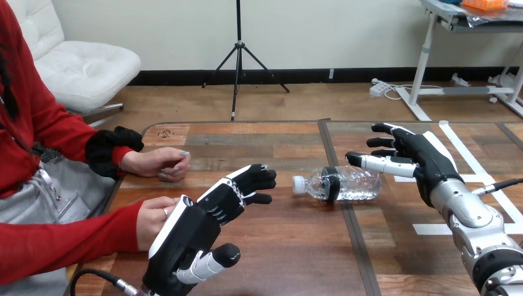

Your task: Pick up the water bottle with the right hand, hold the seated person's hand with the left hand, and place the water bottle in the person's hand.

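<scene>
Water bottle (pixel 342 184) is lying farther out than your left hand (pixel 203 216), so you are meeting that hand first. It is showing over the table (pixel 290 259) toward the near-left corner, with its white-shelled back facing up. Its fingers are stretching out loosely, its thumb is sticking out toward the right edge, and it is gripping nothing. Just beside it, the person's nearer hand (pixel 151 219) is resting at the table's left edge, partly hidden behind your hand (you cannot tell whether the two are touching). Your fingers are not curling round it.

Farther out, the water bottle is lying on its side around the table's middle, across the seam (pixel 336 166) in the tabletop. Its white cap is pointing toward the left edge, and it is sitting apart from your left fingertips. Your right hand (pixel 419 161) is standing just beside the bottle's base, toward the right edge, fingers straight and spread, thumb tip hanging over the base end (contact is too close to call). White tape strips (pixel 459 154) are running along the table by that hand. Farthest out, the person's farther hand (pixel 161 164) is resting near the left edge, fingers loosely bent.
</scene>
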`<action>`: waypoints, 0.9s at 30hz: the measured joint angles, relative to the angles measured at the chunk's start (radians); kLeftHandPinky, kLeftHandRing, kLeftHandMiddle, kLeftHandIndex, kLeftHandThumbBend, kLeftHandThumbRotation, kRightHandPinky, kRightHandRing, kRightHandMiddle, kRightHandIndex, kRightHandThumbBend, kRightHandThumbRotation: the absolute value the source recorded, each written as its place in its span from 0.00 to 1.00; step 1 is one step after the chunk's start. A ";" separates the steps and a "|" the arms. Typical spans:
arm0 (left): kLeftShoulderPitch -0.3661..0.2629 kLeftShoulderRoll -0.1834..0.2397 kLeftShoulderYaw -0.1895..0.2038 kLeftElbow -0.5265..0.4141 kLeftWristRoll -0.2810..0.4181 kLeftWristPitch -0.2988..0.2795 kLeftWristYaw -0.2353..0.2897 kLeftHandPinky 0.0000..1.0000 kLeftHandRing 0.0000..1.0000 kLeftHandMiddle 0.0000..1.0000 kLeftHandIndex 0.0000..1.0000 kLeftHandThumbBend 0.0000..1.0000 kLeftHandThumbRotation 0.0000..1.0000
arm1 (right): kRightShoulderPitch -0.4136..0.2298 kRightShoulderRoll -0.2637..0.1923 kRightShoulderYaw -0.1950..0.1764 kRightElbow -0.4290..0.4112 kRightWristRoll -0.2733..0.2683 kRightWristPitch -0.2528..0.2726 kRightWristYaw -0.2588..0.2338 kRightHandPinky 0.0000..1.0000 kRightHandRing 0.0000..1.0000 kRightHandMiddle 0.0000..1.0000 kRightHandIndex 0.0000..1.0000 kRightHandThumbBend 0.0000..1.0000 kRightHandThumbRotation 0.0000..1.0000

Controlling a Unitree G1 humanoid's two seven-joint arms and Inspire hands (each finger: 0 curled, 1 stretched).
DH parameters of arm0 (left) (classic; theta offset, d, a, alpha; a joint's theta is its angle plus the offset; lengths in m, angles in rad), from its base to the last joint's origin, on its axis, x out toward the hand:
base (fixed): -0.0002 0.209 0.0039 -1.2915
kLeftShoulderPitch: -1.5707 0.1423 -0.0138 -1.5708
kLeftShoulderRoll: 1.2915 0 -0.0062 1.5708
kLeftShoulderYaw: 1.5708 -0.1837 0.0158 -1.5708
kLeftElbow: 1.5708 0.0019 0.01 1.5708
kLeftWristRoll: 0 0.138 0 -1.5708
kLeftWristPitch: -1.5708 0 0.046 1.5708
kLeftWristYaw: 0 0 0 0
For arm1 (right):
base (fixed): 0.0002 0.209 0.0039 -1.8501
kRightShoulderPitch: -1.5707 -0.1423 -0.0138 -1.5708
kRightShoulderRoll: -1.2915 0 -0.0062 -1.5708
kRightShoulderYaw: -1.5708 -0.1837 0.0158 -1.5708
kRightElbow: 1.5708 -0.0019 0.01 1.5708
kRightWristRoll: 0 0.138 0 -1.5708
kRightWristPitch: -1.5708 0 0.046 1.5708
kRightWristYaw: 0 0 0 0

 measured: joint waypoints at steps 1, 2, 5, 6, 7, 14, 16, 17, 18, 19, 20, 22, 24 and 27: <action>0.000 0.000 0.000 0.000 0.000 0.000 0.000 0.77 0.84 0.85 0.84 0.93 0.74 | 0.000 -0.001 0.000 0.000 0.000 -0.001 0.002 0.73 0.80 0.82 0.89 0.97 0.33; 0.001 0.000 0.000 -0.001 0.001 -0.002 0.001 0.77 0.84 0.85 0.84 0.93 0.74 | 0.000 -0.002 0.001 0.000 -0.002 -0.002 0.002 0.73 0.80 0.82 0.89 0.97 0.33; 0.002 -0.001 0.000 -0.002 0.002 -0.008 0.004 0.77 0.84 0.85 0.84 0.93 0.75 | 0.000 -0.008 0.010 0.000 -0.014 -0.008 0.000 0.71 0.80 0.82 0.88 0.98 0.35; 0.002 -0.001 0.000 -0.002 0.001 -0.010 0.004 0.77 0.84 0.85 0.84 0.93 0.75 | 0.000 -0.011 0.016 0.000 -0.024 -0.012 -0.004 0.71 0.79 0.82 0.88 0.98 0.36; 0.003 -0.002 0.000 -0.003 0.001 -0.011 0.004 0.77 0.84 0.85 0.84 0.92 0.75 | 0.000 -0.015 0.024 0.000 -0.036 -0.018 -0.006 0.70 0.79 0.82 0.88 0.97 0.35; 0.008 -0.007 -0.002 -0.012 0.002 -0.019 0.008 0.77 0.84 0.86 0.84 0.93 0.74 | 0.000 -0.046 0.086 -0.004 -0.122 -0.043 -0.026 0.73 0.82 0.83 0.88 0.97 0.31; 0.010 -0.009 -0.003 -0.016 0.002 -0.019 0.011 0.77 0.85 0.86 0.84 0.93 0.74 | 0.000 -0.056 0.103 -0.007 -0.142 -0.044 -0.026 0.74 0.83 0.83 0.88 0.98 0.30; 0.012 -0.010 -0.003 -0.018 0.003 -0.019 0.012 0.77 0.85 0.86 0.84 0.94 0.74 | 0.000 -0.060 0.111 -0.008 -0.152 -0.044 -0.026 0.75 0.83 0.83 0.88 0.98 0.29; 0.013 -0.012 -0.004 -0.019 0.004 -0.019 0.013 0.78 0.85 0.86 0.84 0.94 0.74 | 0.000 -0.065 0.118 -0.009 -0.162 -0.044 -0.026 0.76 0.83 0.83 0.88 0.98 0.28; 0.015 -0.013 -0.004 -0.020 0.005 -0.019 0.014 0.78 0.85 0.86 0.84 0.94 0.74 | 0.000 -0.069 0.125 -0.010 -0.170 -0.044 -0.026 0.76 0.83 0.83 0.88 0.99 0.28; 0.017 -0.014 -0.005 -0.020 0.006 -0.019 0.016 0.78 0.85 0.86 0.84 0.94 0.74 | -0.001 -0.073 0.134 -0.010 -0.180 -0.044 -0.027 0.77 0.83 0.83 0.88 0.99 0.29; 0.021 -0.016 -0.007 -0.021 0.009 -0.019 0.021 0.77 0.85 0.85 0.84 0.94 0.74 | -0.001 -0.083 0.152 -0.013 -0.204 -0.044 -0.029 0.78 0.83 0.83 0.88 1.00 0.29; 0.025 -0.020 -0.009 -0.021 0.012 -0.023 0.026 0.77 0.84 0.85 0.84 0.94 0.74 | -0.002 -0.093 0.171 -0.015 -0.227 -0.044 -0.029 0.79 0.83 0.83 0.88 1.00 0.29; 0.031 -0.028 -0.011 -0.021 0.016 -0.037 0.033 0.76 0.84 0.85 0.84 0.95 0.74 | -0.004 -0.108 0.199 -0.016 -0.258 -0.044 -0.029 0.80 0.84 0.84 0.88 1.00 0.32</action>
